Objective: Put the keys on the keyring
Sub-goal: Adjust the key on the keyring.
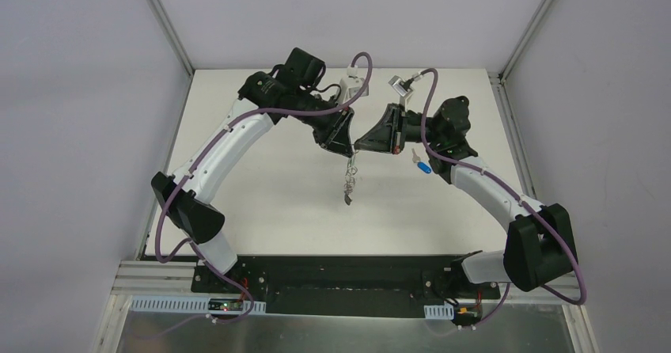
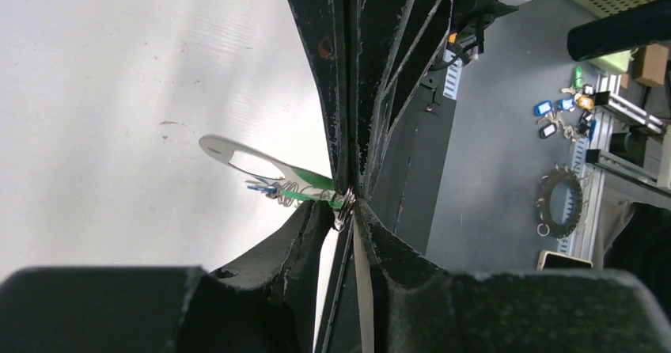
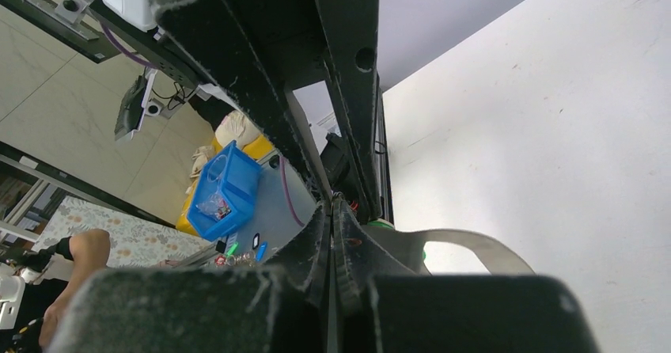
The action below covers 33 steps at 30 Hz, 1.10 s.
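Note:
The keyring (image 1: 348, 184) hangs in mid-air over the middle of the table, under the spot where both grippers meet. My right gripper (image 1: 358, 144) is shut on its top; the pale loop (image 3: 483, 246) curves out beside my right fingers (image 3: 316, 234). My left gripper (image 2: 346, 209) stands open by a narrow gap, with a small wire ring (image 2: 343, 214) at its tips. In the left wrist view the pale loop (image 2: 229, 151), the linked rings (image 2: 286, 191) and the green key (image 2: 312, 181) hang together on the keyring. The blue key (image 1: 423, 166) lies on the table beside my right arm.
The white table (image 1: 261, 187) is walled by pale panels and metal posts (image 1: 166, 20). Off the table, spare keys and rings (image 2: 563, 114) lie on a grey surface, and a blue bin (image 3: 225, 188) stands lower down. A person's arm (image 3: 79, 250) shows at the far left.

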Each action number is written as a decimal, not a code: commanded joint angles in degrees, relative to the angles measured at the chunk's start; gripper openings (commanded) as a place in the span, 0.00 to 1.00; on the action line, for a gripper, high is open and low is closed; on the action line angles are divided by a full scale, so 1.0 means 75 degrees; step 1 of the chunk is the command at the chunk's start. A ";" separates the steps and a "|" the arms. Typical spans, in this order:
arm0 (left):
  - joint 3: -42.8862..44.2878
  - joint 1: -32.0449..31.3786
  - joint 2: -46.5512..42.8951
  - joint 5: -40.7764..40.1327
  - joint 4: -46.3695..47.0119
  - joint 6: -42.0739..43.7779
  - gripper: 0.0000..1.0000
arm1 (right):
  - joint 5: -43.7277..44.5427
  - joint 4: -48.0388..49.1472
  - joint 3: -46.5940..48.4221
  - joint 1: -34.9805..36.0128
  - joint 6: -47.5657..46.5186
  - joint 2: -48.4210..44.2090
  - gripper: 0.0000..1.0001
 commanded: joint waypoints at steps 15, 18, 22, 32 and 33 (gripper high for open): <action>-0.0203 0.0175 -0.0270 0.0858 0.0435 -0.0426 0.00 | -0.0023 0.0426 -0.0084 -0.0092 -0.0302 -0.0117 0.00; 0.0142 0.0175 -0.0135 0.0477 -0.0211 -0.0128 0.00 | -0.0108 -0.0070 -0.0052 -0.0152 -0.0828 -0.0218 0.01; 0.1184 0.0132 0.0485 0.0125 -0.1777 0.0371 0.00 | -0.0287 -0.1155 0.0111 -0.0168 -0.1840 -0.0368 0.19; 0.1932 -0.0115 0.1024 0.0028 -0.2742 0.0632 0.00 | -0.0355 -0.1403 0.0270 -0.0053 -0.2036 -0.0383 0.46; 0.1982 -0.0126 0.1091 0.0066 -0.2763 0.0611 0.00 | -0.0351 -0.1411 0.0259 -0.0013 -0.2055 -0.0373 0.46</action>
